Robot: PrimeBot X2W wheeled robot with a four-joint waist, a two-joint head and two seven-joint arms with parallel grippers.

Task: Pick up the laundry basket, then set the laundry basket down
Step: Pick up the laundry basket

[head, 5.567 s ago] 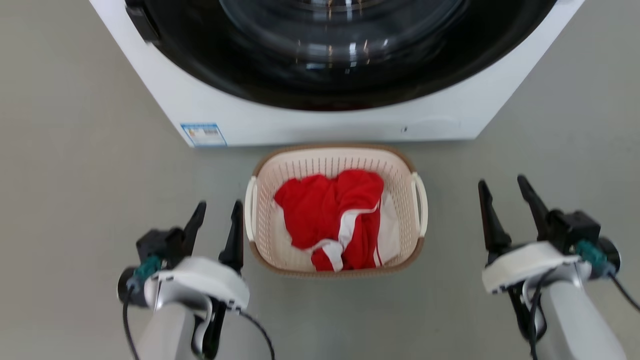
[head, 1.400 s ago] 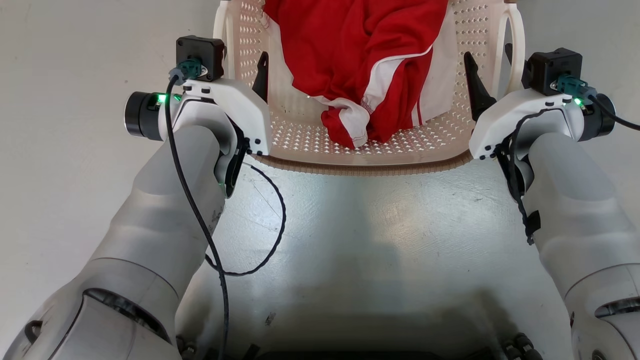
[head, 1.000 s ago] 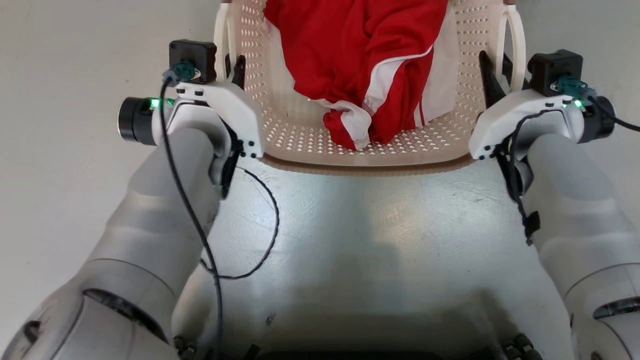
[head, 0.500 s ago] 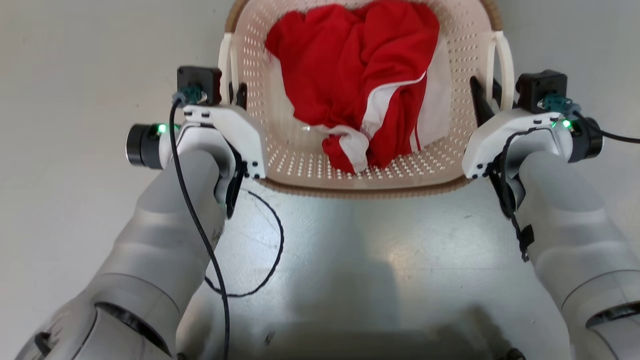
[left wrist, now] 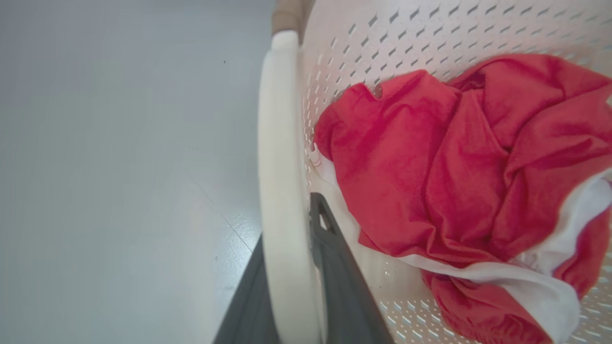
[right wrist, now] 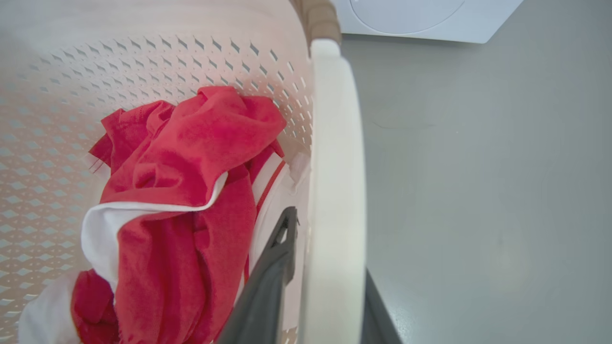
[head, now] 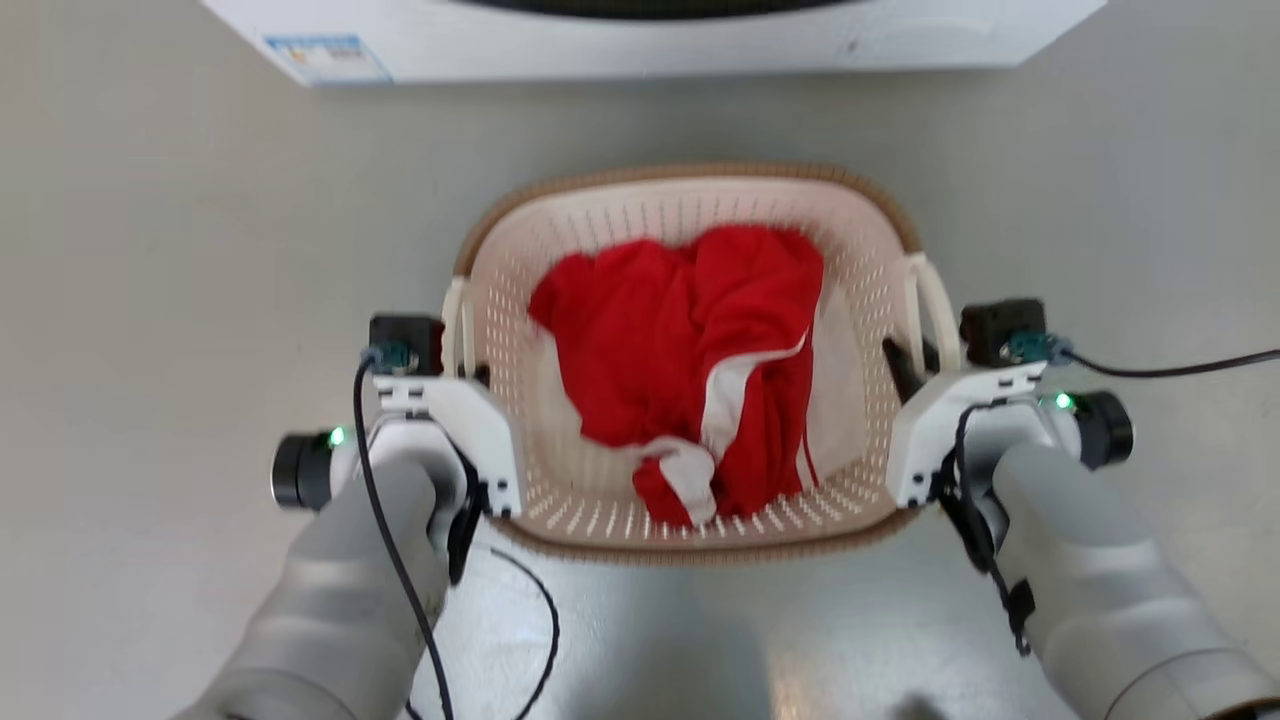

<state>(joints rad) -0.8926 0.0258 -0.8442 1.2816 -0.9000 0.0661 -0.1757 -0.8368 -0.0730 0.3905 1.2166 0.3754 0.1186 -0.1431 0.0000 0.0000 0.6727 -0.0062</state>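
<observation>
A white washing machine (head: 640, 40) stands at the far side. Nearer, the laundry basket (head: 690, 195) hangs between both arms, a red-and-white garment (head: 680, 350) crumpled inside. The left hand (head: 462, 372) pinches its left handle (left wrist: 282, 167), and the right hand (head: 915, 360) pinches its right handle (right wrist: 334, 167).

Basket (head: 680, 178): cream plastic, perforated walls, brown woven-look rim, rounded rectangle.
Handles (left wrist: 282, 143): white loops, one on each side.
Pose: upright, open top up.
Place: centre of the head view.
Contents: crumpled red-and-white garment (head: 690, 350).
</observation>
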